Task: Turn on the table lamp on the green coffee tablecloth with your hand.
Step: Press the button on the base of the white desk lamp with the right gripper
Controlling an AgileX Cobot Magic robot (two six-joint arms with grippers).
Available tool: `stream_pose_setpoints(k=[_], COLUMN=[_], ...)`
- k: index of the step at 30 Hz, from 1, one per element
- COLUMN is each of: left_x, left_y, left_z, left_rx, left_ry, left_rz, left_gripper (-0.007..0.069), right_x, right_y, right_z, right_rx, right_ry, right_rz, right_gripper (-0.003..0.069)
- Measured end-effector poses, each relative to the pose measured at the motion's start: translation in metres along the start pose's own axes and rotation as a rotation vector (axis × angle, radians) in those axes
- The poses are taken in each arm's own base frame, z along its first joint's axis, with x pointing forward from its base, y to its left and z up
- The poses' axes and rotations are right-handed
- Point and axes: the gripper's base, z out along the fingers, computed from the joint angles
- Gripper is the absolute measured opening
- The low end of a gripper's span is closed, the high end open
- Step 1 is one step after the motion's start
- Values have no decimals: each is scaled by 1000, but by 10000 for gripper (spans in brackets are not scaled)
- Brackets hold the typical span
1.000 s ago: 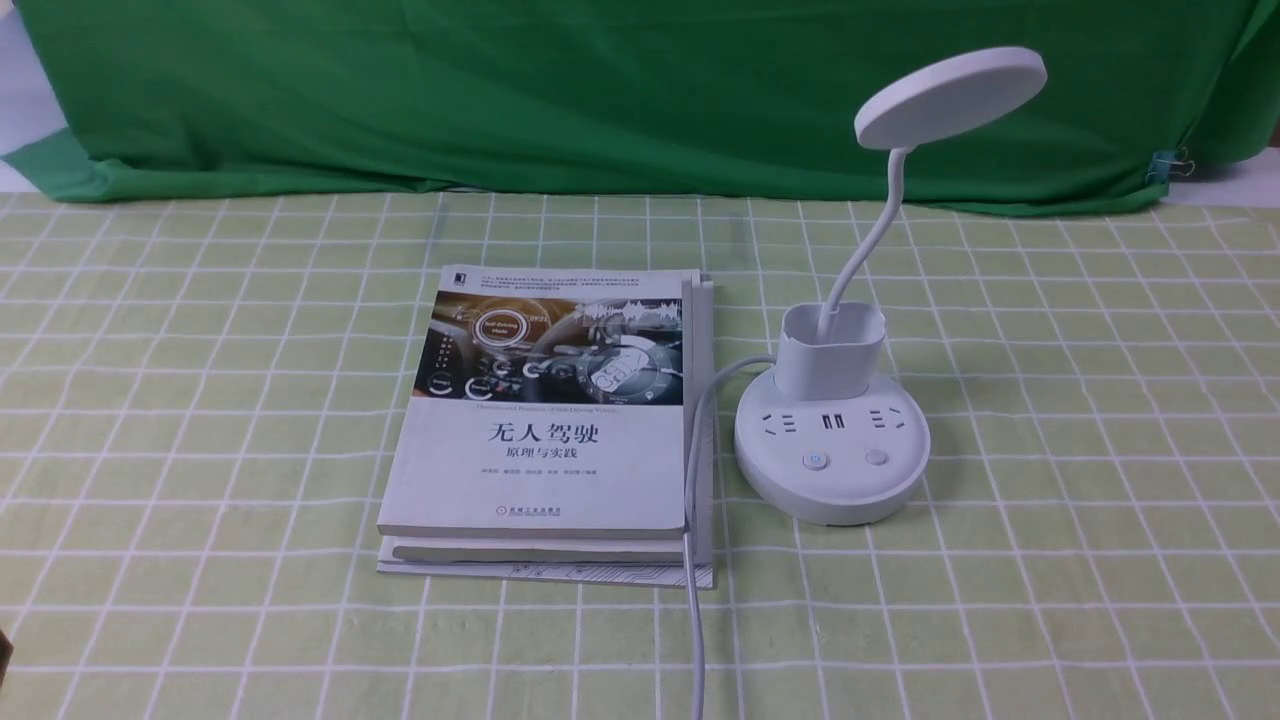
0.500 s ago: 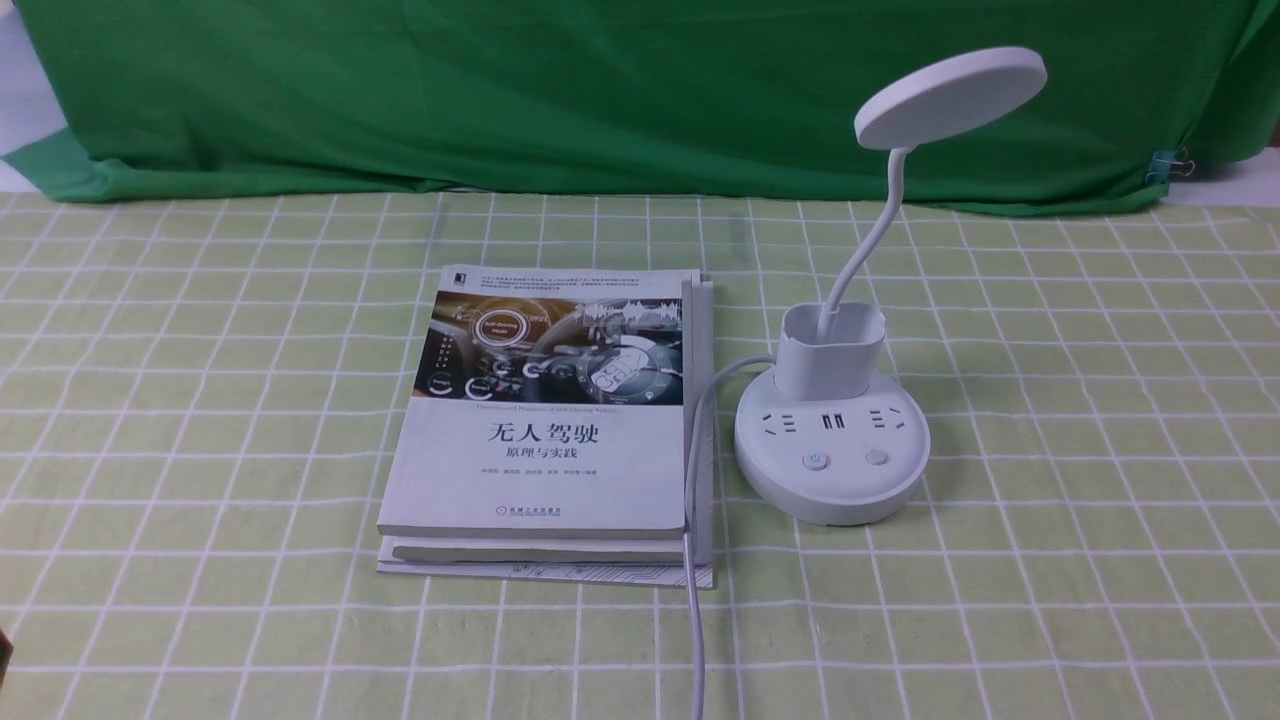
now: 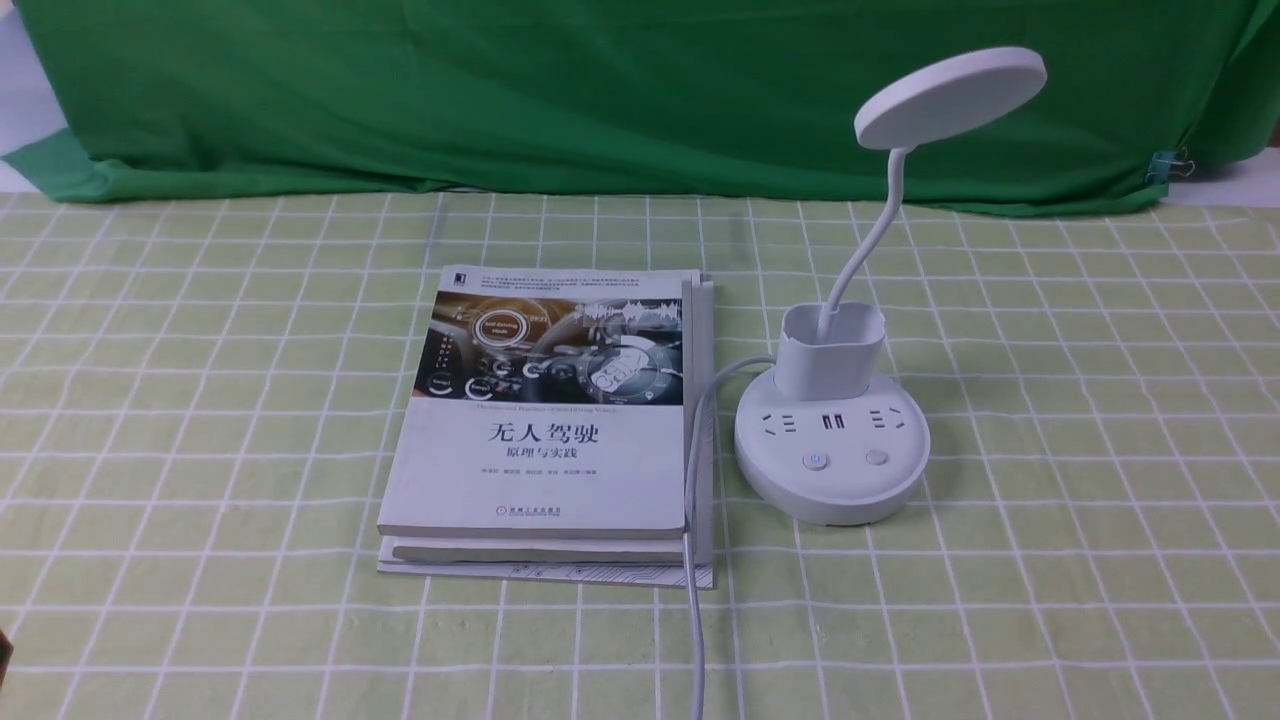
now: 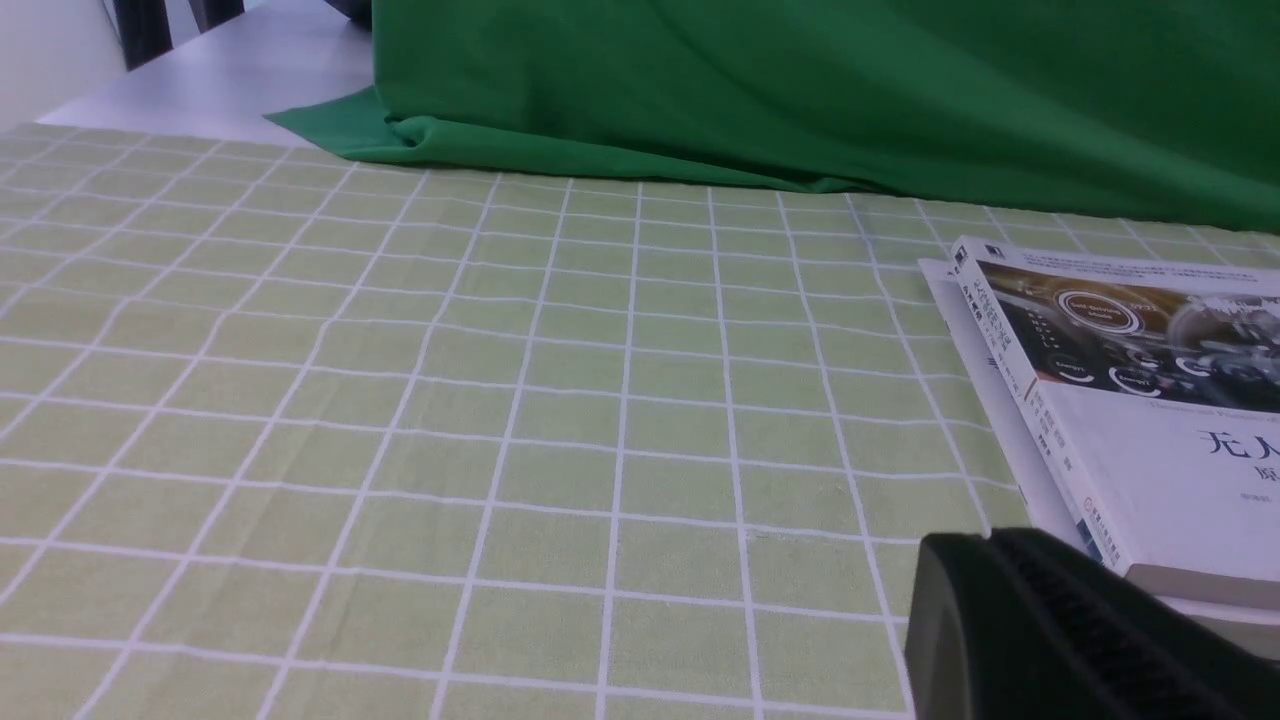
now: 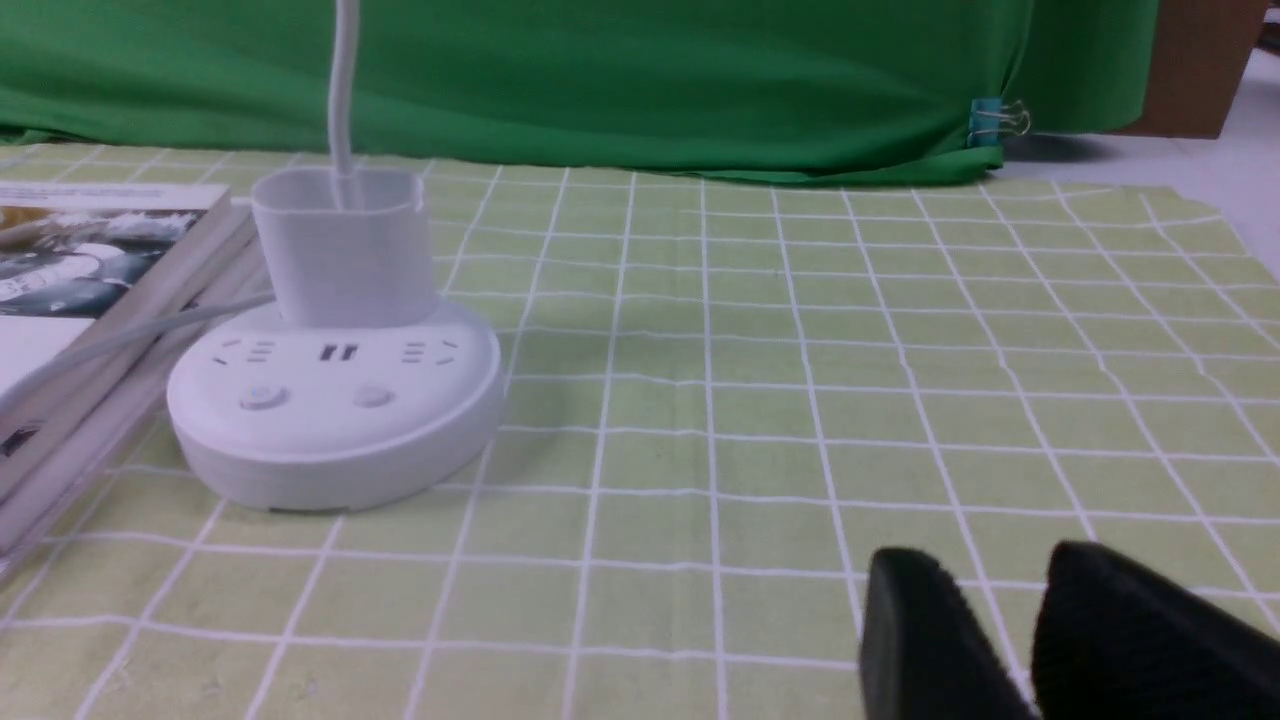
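The white table lamp [image 3: 832, 450] stands right of centre on the pale green checked tablecloth [image 3: 1050, 560]. Its disc head [image 3: 950, 95] looks unlit. The round base carries two buttons [image 3: 816, 460], the left one with a small blue mark. No gripper shows in the front view. In the right wrist view the lamp [image 5: 335, 400] stands ahead and to one side of my right gripper [image 5: 990, 565], which is apart from it, slightly open and empty above the cloth. My left gripper [image 4: 985, 540] is shut and empty, low over the cloth beside the book [image 4: 1150, 420].
A stack of books [image 3: 545, 430] lies just left of the lamp. The lamp's white cable [image 3: 693, 600] runs along the books' right edge to the front. A dark green backdrop cloth [image 3: 600, 90] hangs at the back, with a clip [image 3: 1168, 165] at its right end.
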Motion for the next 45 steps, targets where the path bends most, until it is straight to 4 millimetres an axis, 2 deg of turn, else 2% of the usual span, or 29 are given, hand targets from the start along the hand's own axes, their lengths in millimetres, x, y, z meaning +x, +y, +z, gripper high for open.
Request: stream_pose_setpoints(k=[24, 28, 35, 40, 43, 45], left_x=[0, 0, 0, 0, 0, 0], left_y=[0, 0, 0, 0, 0, 0], left_z=[0, 0, 0, 0, 0, 0], left_rx=[0, 0, 0, 0, 0, 0], left_ry=[0, 0, 0, 0, 0, 0], left_rz=[0, 0, 0, 0, 0, 0], left_gripper=[3, 3, 3, 3, 3, 3], right_x=[0, -5, -24, -29, -30, -43], right_y=[0, -1, -5, -7, -5, -2], right_z=[0, 0, -3, -5, -4, -4], right_rx=[0, 10, -6, -24, -37, -53], right_ry=[-1, -59, -280, -337, -271, -176], right_rz=[0, 23, 458, 578, 601, 543], right_gripper=[239, 239, 239, 233, 179, 124])
